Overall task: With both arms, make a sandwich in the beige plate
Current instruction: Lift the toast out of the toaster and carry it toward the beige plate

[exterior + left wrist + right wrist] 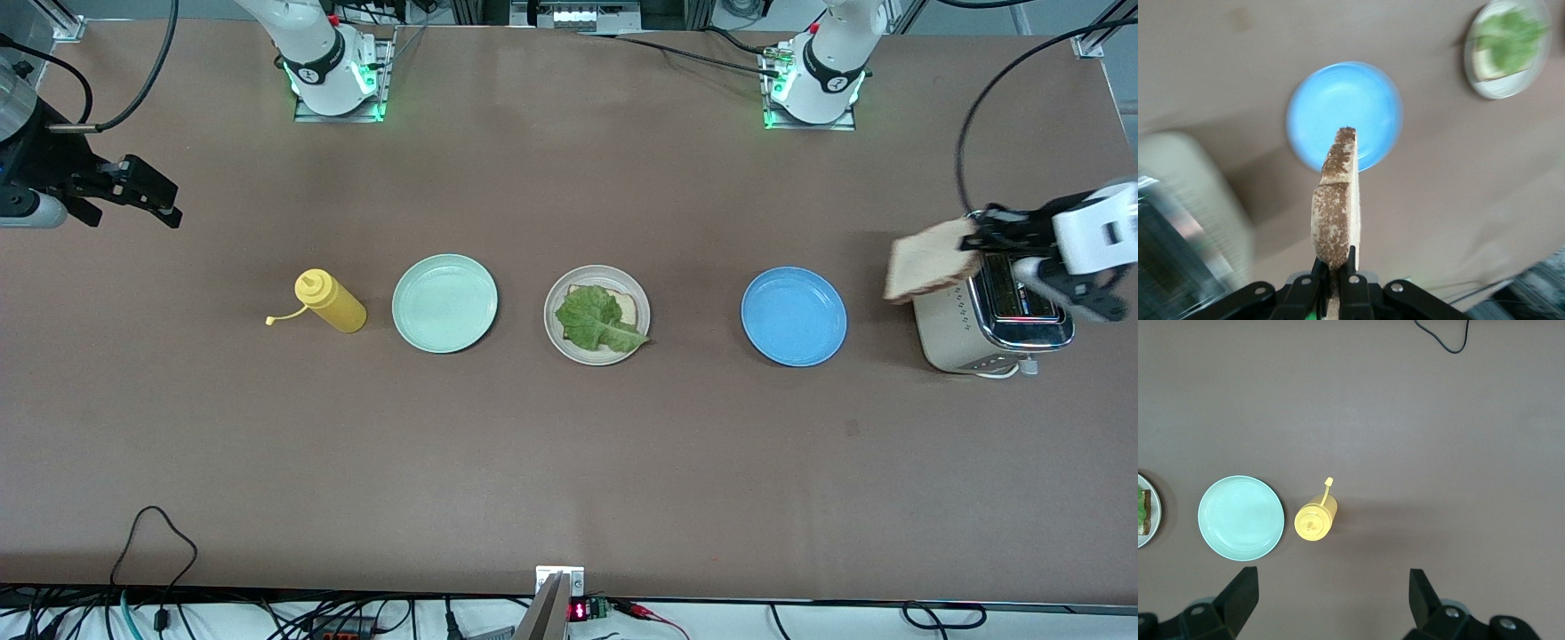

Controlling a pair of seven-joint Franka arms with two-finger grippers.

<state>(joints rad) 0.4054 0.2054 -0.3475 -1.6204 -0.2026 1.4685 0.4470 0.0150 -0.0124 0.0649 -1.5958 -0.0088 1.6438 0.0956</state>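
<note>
Glossy blue plate (794,317), shiny metal toaster (996,320), matt brown table (569,462).

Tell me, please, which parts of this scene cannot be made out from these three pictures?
- Bottom bread slice on the beige plate: mostly hidden under the lettuce leaf in the front view; cut off by the edge in the right wrist view.
- Toaster slots: partly covered by the left hand and its bread slice in the front view; blurred in the left wrist view.
- Right hand: its arm runs off the front view's edge.
</note>
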